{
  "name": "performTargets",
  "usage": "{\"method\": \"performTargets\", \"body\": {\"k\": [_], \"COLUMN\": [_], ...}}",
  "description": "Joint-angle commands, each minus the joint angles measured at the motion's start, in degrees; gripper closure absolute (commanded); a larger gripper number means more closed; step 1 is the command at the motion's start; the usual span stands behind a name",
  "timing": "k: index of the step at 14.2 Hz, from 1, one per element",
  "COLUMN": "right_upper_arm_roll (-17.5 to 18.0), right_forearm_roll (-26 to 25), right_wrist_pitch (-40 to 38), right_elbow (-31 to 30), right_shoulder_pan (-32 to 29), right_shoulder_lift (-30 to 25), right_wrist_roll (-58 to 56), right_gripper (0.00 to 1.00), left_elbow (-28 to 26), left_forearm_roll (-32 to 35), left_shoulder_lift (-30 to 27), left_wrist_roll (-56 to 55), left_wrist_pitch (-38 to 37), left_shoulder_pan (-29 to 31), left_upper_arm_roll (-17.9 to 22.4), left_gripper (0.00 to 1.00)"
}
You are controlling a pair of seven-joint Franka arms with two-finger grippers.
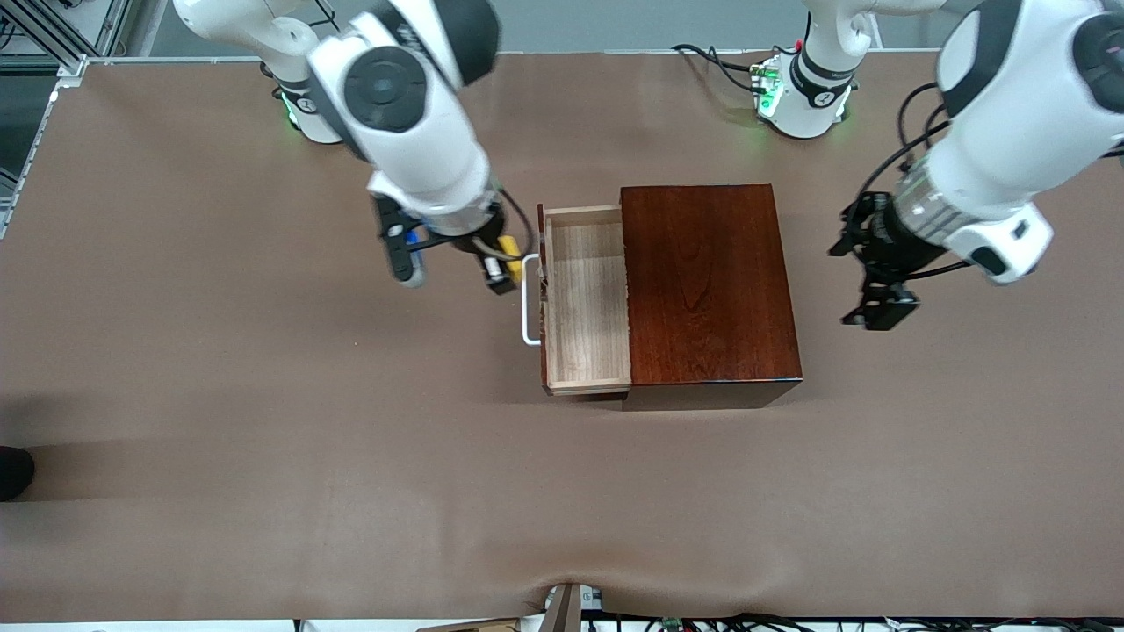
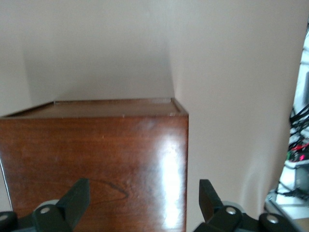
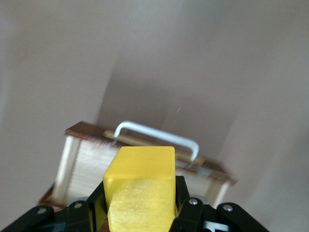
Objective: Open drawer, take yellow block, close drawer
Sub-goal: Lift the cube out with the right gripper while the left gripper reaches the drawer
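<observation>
The drawer (image 1: 587, 298) stands pulled out of the dark reddish-brown box (image 1: 709, 281) toward the right arm's end, its tan inside bare. Its white handle (image 1: 529, 298) also shows in the right wrist view, handle (image 3: 159, 134) on the drawer (image 3: 91, 164). My right gripper (image 1: 502, 263) hangs over the table just beside the handle, shut on the yellow block (image 1: 509, 247). The yellow block (image 3: 141, 183) fills the space between the fingers of the right gripper (image 3: 140, 191). My left gripper (image 1: 878, 294) waits open over the table at the box's closed end. The left gripper (image 2: 143, 200) faces the box (image 2: 96, 154) with nothing between its fingers.
Both arm bases stand along the table's edge farthest from the front camera. Cables (image 1: 667, 621) run along the edge nearest that camera. A dark object (image 1: 13, 472) pokes in at the right arm's end of the table.
</observation>
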Motion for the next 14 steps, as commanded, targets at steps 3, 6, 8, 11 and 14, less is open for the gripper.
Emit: {"method": "performTargets", "body": {"k": [3,6,8,11,14], "right_upper_arm_roll": [0.3,0.4,0.4,0.4,0.4], "right_forearm_roll": [-1.0,-1.2,-1.2,-1.2,-1.2], "right_wrist_pitch": [1.1,3.5,7.2,17.0,31.2], "right_elbow": [-24.4,-33.6,-39.1,-49.2,-58.9], "right_shoulder_pan": [-11.6,-19.9,-24.0,-27.3,-28.3], "right_shoulder_lift": [-18.9,-25.1,-27.0,-28.3,-27.9], "right_wrist_roll": [-33.0,-52.8,-65.6,-80.6,-88.2], "right_gripper": [0.98,0.98,0.98,0.98,0.98], "left_elbow": [6.6,12.6,16.6,18.4,18.4], "left_forearm_roll": [1.7,1.6,1.8,2.6,4.0], "left_shoulder_lift": [9.3,15.5,20.5,23.7,26.2], "left_wrist_roll": [-6.9,-17.7,-27.4,-34.1,-39.8], "left_wrist_pitch": [-0.3,-0.2,0.6,6.6,14.2], "left_shoulder_pan": [-7.5,-12.4,-17.2,-22.0,-26.7], "left_upper_arm_roll": [-2.5,-2.5,-1.7,-1.7,-1.6], "left_gripper": [0.00,0.00,0.00,0.00,0.00]}}
